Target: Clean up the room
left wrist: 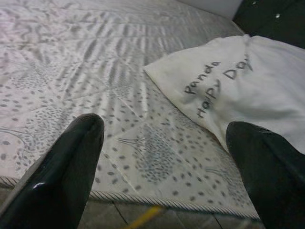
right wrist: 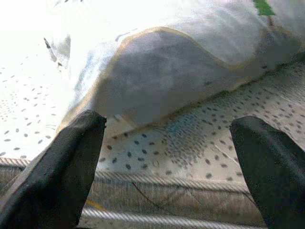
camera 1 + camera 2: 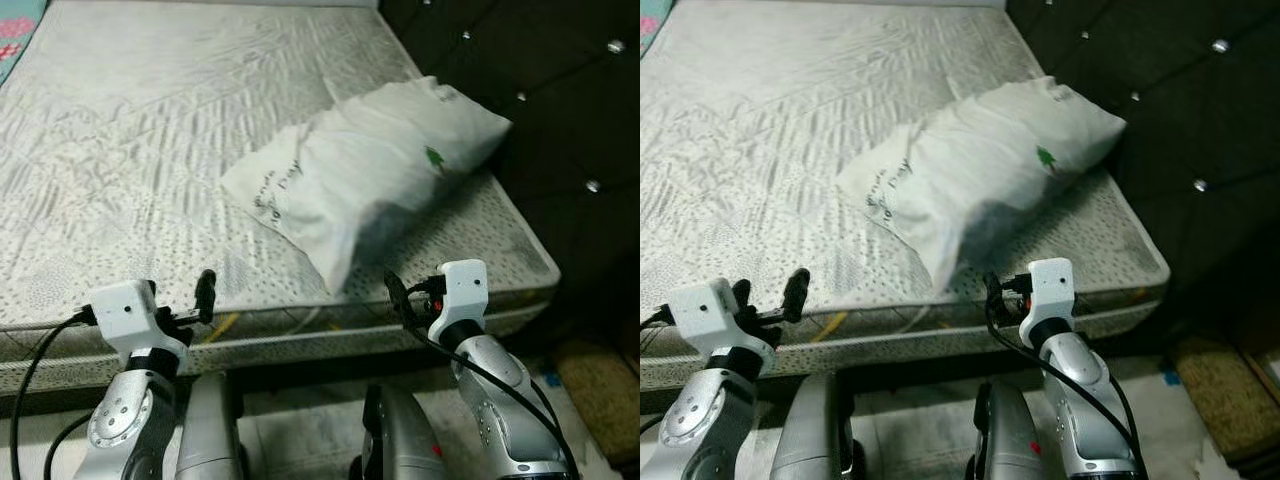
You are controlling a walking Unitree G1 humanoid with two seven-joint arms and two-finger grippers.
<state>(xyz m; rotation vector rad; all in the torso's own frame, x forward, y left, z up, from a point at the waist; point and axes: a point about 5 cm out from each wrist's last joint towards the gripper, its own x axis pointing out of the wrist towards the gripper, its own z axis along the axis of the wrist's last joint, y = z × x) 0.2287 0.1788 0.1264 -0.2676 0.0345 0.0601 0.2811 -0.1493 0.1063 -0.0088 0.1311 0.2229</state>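
— Quilted grey-white fabric is covering the mattress, which is taking up most of the head view; why is the robot standing at its near edge?

— It is facing the bed squarely, probably because the only loose thing to tidy is lying on it. The dark tufted headboard is running along the 3 o'clock side.

— And the pillow?

— It is lying on the mattress toward 2 o'clock, near the headboard. Its long axis is running from about 8 o'clock to 2 o'clock; the printed end is pointing down toward the robot, and the far end is pointing at the headboard. It is sitting askew, so I judge it is waiting to be straightened.

— What are the arms doing?

— Both are being held up at the near mattress edge. The left gripper is hovering at 7 o'clock, jaws spread, gripping nothing. The right gripper is hovering at 5 o'clock, just beside the pillow's near corner, jaws also spread and empty.

— So the right one is better placed?

— I think so.
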